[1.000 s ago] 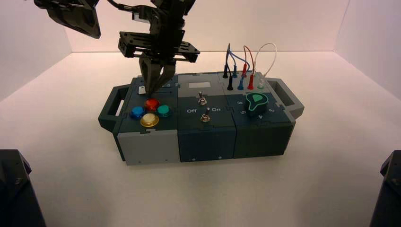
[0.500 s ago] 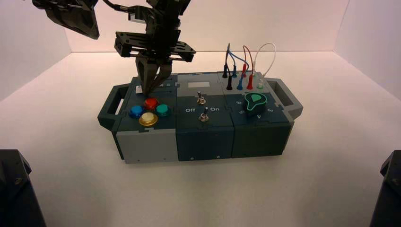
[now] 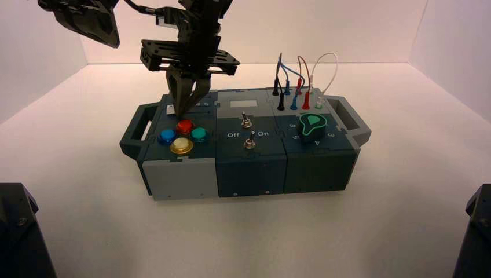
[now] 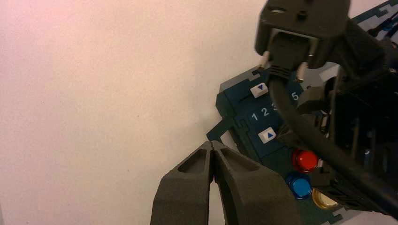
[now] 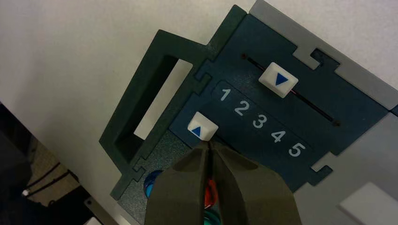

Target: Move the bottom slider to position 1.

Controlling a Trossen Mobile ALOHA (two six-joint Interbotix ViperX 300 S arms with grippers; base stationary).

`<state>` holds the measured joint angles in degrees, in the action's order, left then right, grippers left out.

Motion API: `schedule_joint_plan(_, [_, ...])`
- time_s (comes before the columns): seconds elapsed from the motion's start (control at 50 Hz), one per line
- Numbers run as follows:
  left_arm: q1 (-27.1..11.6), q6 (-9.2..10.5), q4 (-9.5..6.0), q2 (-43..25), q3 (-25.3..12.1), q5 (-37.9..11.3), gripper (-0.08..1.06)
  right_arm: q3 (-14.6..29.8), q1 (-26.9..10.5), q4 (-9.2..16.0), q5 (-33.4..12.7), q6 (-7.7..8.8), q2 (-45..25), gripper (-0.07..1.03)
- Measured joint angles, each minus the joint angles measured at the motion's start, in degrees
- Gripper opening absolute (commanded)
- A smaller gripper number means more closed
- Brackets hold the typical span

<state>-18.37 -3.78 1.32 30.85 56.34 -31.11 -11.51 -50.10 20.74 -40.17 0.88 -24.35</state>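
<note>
My right hand [image 5: 210, 144] is over the slider panel at the left end of the box [image 3: 251, 174], its fingers pressed together with nothing between them. The bottom slider [image 5: 202, 126], a small white knob between the number row and the red button [image 3: 185, 127], sits level with the printed 1 [image 5: 225, 94]. My fingertips are right at its side facing the 2, along the slot; I can't tell whether they touch. That's the pushing side, so I judge the slide done or very nearly so. At most I'd nudge toward the handle [image 3: 139, 132], then lift straight up so I don't drag the knob back. My left hand [image 4: 211, 147] waits off the box's left end, closed and empty, farther from the knob.
</note>
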Motion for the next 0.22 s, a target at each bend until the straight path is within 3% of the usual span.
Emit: schedule_joint_plan(0.22, [0.1,0.09,0.00,0.0,-0.2,0.0,-0.03,-4.7,0.4,-0.8,1.6,0.35,3.2,-0.02])
